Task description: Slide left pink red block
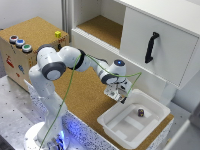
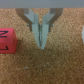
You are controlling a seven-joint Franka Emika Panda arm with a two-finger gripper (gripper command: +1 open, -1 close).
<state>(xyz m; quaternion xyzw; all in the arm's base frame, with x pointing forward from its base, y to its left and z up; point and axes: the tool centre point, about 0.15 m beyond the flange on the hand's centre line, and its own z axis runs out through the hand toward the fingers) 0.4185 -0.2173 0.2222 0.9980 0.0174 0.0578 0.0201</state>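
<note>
The pink red block [image 2: 7, 41] lies on the cork tabletop, showing only in the wrist view, with a dark marking on its top face. My gripper [image 2: 42, 46] is shut with nothing between the fingers; its tips are low over the cork beside the block, a small gap apart from it. In the exterior view the gripper [image 1: 119, 96] hangs low over the cork table near the white tray's far corner. The block is hidden there.
A white tray [image 1: 150, 107] with a small dark object [image 1: 141, 113] sits just past the gripper; its rim shows in the wrist view [image 2: 81, 37]. A white cabinet with a black handle [image 1: 151, 47] stands behind. A cork box with buttons [image 1: 20, 43] and a yellow cube [image 1: 58, 34] is at the exterior view's left.
</note>
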